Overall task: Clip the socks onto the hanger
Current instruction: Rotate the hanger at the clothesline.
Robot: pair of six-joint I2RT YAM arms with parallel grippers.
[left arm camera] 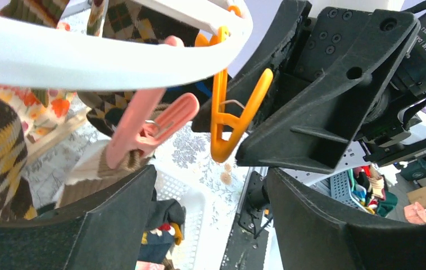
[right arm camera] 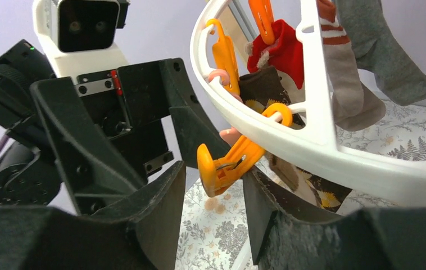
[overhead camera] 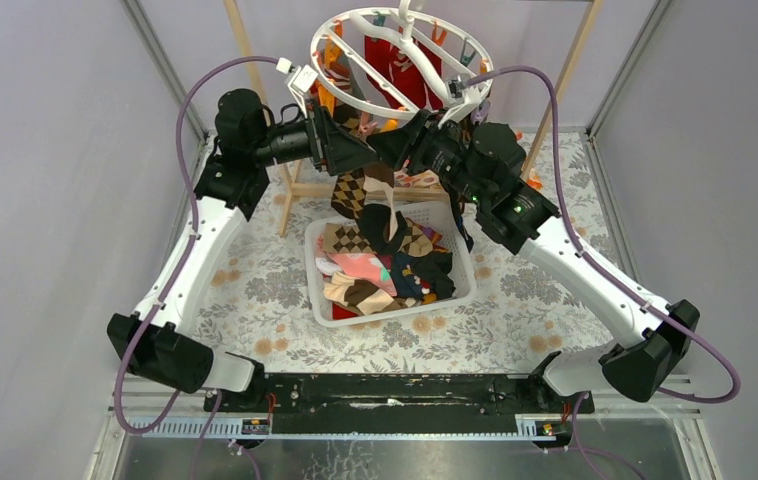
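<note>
The white ring hanger hangs at the back centre with red and other socks clipped on. A brown-and-tan argyle sock dangles from its near rim, its cuff held by a pink clip. My left gripper is open and empty just below that rim. My right gripper faces it, open. An empty orange clip hangs between its fingertips, close to the right one. More socks lie in the white basket.
A wooden rack frame stands behind the basket, on an orange-and-white floral cloth. Grey and beige striped socks hang on the left side of the ring. The two grippers are nearly touching under the hanger.
</note>
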